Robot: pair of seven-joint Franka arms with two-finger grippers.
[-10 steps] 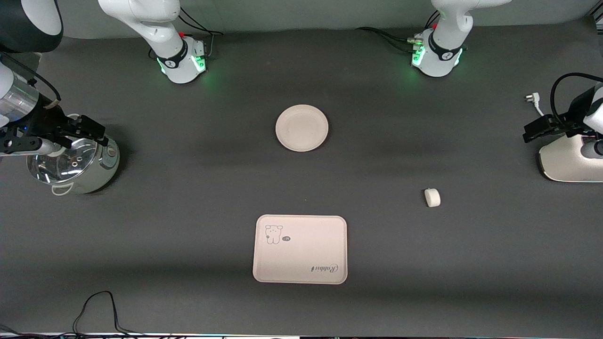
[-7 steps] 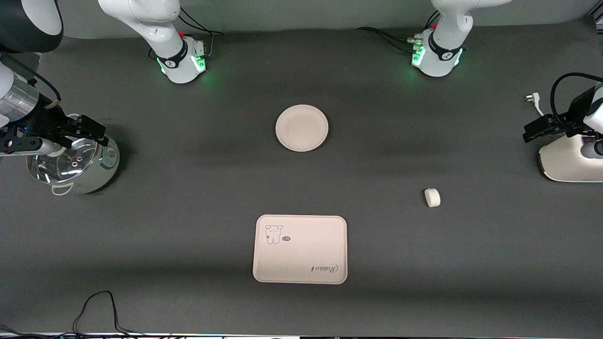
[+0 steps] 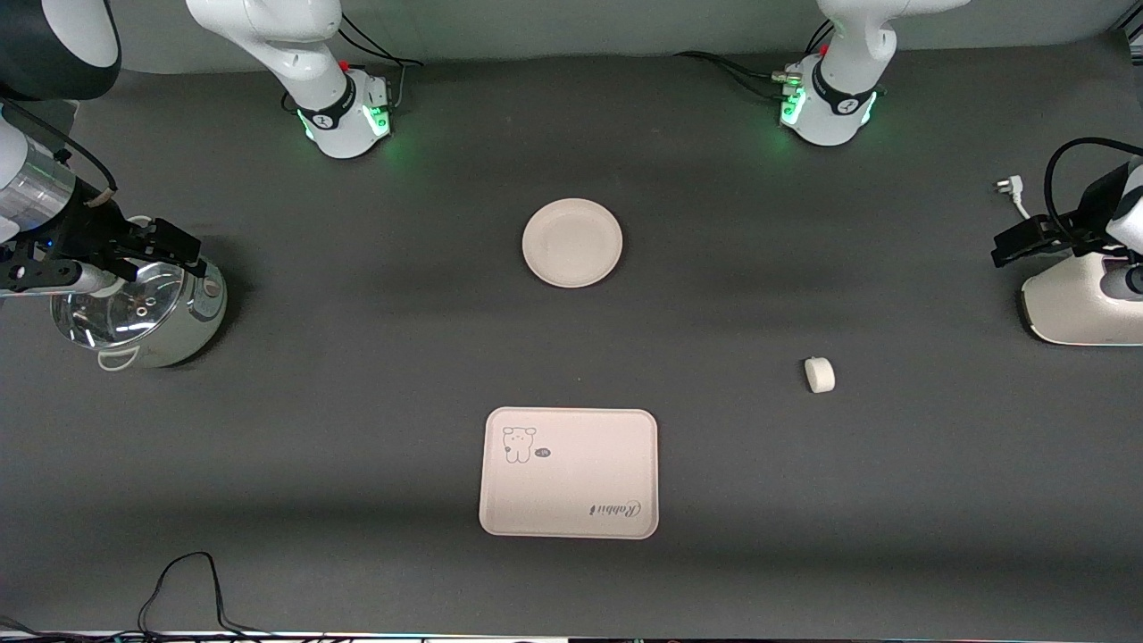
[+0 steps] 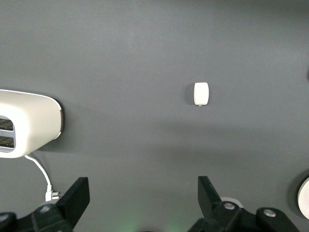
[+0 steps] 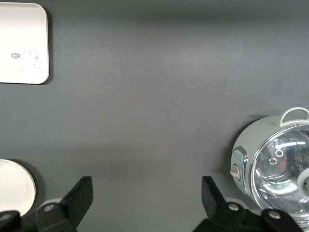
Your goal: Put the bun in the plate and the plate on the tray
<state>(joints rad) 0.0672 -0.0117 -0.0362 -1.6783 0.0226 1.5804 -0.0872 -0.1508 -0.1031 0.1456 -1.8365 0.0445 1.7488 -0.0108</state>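
Observation:
The white bun (image 3: 819, 374) lies on the dark table toward the left arm's end, and it also shows in the left wrist view (image 4: 201, 93). The round cream plate (image 3: 571, 242) sits mid-table with nothing in it. The rectangular tray (image 3: 570, 472) with the animal drawing and "Rabbit" lies nearer to the front camera than the plate, with nothing on it. My left gripper (image 3: 1013, 248) is open and empty in the air by the toaster (image 4: 143, 189). My right gripper (image 3: 170, 243) is open and empty over the pot (image 5: 145, 188).
A white toaster (image 3: 1076, 304) with a cord and plug (image 3: 1007, 187) stands at the left arm's end. A pale green pot with a glass lid (image 3: 134, 313) stands at the right arm's end. A black cable (image 3: 187, 580) lies at the table's front edge.

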